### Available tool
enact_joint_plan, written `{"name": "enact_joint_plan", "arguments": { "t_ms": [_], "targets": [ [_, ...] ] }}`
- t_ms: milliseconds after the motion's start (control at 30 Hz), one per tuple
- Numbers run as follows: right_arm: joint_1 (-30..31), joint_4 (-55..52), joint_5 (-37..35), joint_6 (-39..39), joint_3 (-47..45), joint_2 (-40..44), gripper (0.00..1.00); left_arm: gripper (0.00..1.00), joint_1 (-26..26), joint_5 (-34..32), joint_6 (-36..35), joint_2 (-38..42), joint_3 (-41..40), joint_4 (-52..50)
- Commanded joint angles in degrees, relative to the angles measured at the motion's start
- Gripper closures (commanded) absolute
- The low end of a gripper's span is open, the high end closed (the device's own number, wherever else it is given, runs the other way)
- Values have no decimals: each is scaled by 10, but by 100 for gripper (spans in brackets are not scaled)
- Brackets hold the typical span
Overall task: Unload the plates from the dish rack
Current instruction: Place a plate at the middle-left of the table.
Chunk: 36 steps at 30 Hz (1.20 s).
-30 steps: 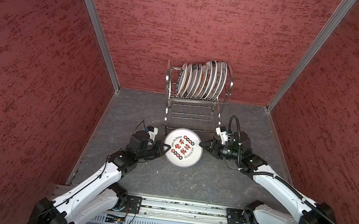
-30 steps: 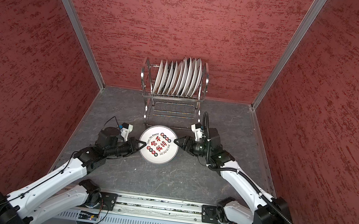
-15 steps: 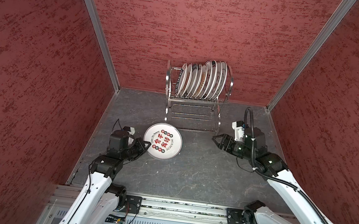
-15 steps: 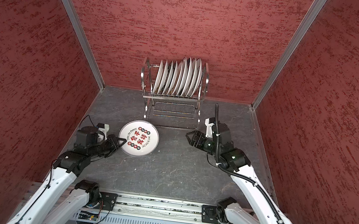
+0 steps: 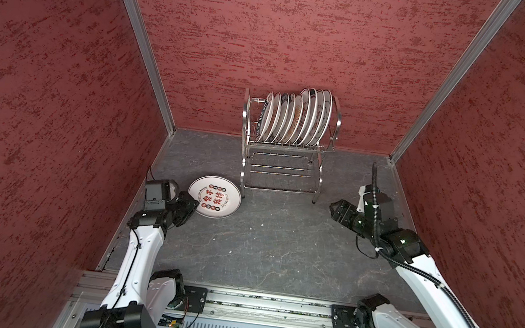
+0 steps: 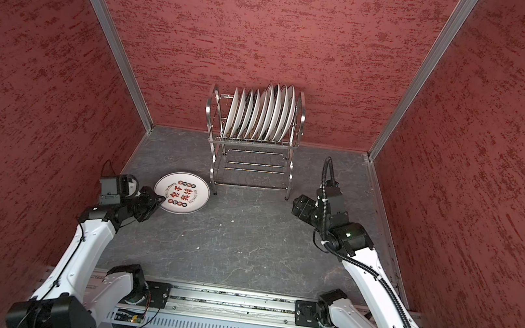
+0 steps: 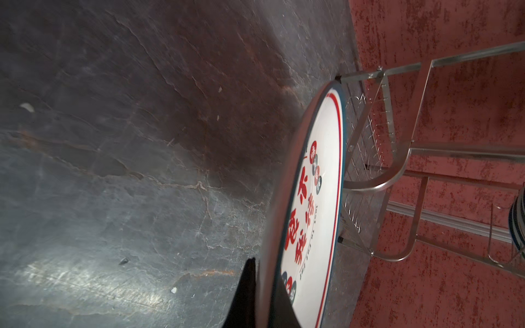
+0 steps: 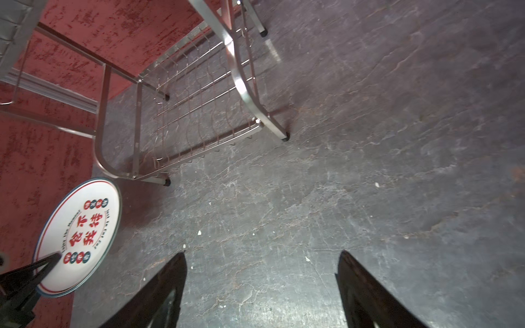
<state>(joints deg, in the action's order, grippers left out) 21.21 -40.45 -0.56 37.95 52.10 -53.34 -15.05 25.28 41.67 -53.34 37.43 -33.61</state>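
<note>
The right hand point(image 8: 263, 252) hangs over the grey, veined worktop point(image 8: 383, 142), its two black fingers point(image 8: 167, 286) spread wide with worktop showing between them. Beyond stands the steel dish rack point(image 8: 238, 76), its black-capped feet on the worktop. Just beside one foot is a white plate point(image 8: 82, 224) with red characters, its rim pinched by the left hand point(image 8: 45, 269). A red wall point(image 8: 119, 25) rises behind.

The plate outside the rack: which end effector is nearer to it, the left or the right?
Left. The left end effector grips the plate by its rim; the right end effector is open, well apart, beyond the far front leg of the rack.
</note>
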Motion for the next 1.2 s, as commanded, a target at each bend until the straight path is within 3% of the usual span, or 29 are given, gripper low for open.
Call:
{"name": "enact_joint_plan", "arguments": {
  "t_ms": [0,567,1167],
  "targets": [
    [-20,0,-18,6,-10,4,15,100,-30,20,-26,-12,17,27],
    [-101,46,64,-11,-39,-32,15,100,-72,21,-50,-144,37,137],
    [-121,89,110,-30,-36,-93,16,98,-75,28,-53,-272,48,208]
  ]
}}
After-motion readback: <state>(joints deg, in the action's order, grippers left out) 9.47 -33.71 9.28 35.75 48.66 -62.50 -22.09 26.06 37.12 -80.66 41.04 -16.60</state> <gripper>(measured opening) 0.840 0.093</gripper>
